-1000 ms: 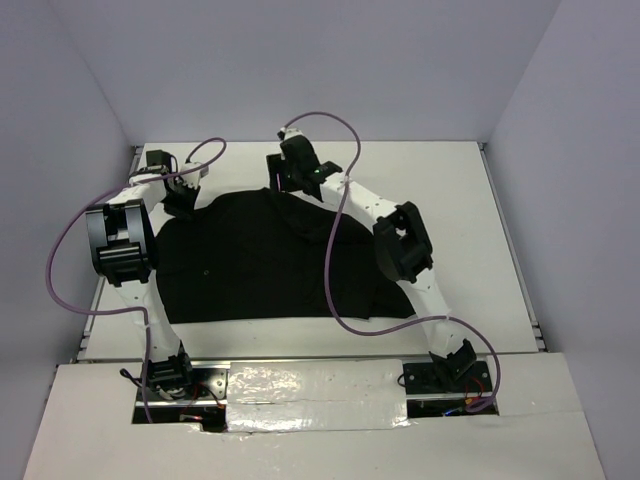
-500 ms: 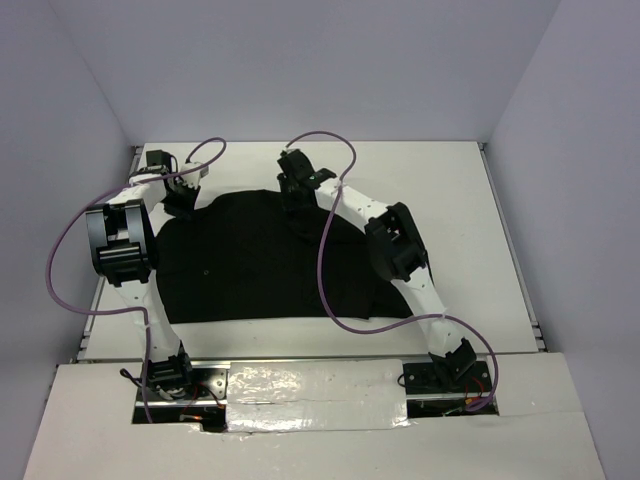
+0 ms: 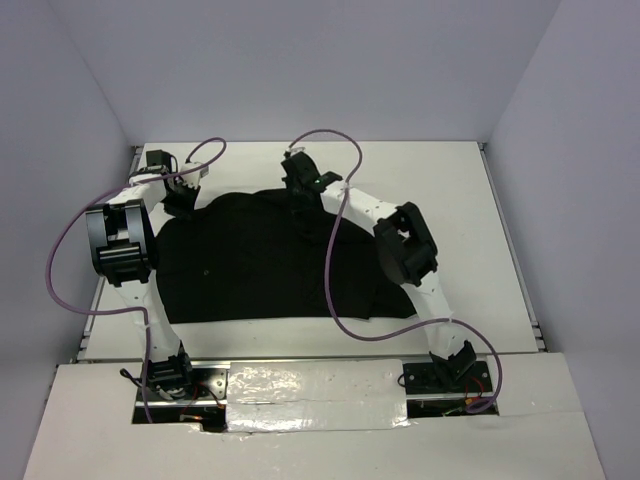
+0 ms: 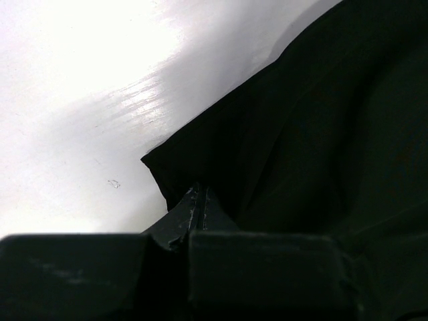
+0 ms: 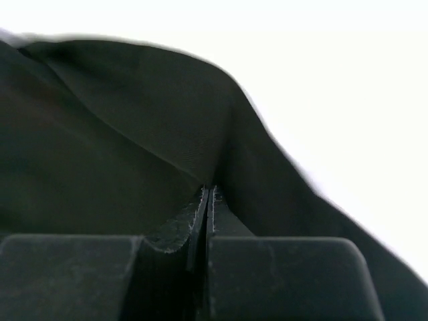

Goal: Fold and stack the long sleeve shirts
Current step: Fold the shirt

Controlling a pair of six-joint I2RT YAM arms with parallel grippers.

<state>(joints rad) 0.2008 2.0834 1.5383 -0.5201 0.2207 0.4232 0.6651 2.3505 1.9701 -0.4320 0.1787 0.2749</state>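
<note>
Left fingers (image 4: 182,219) and right fingers (image 5: 186,226) clamp the shirt (image 3: 260,265), folds indistinct.

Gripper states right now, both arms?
Left gripper: closed, pinching the black shirt at a corner of its edge.
Right gripper: closed, pinching a raised fold of the same shirt.

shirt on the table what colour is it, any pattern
The shirt is plain black with no pattern visible. It shows best in the top external view.
</note>
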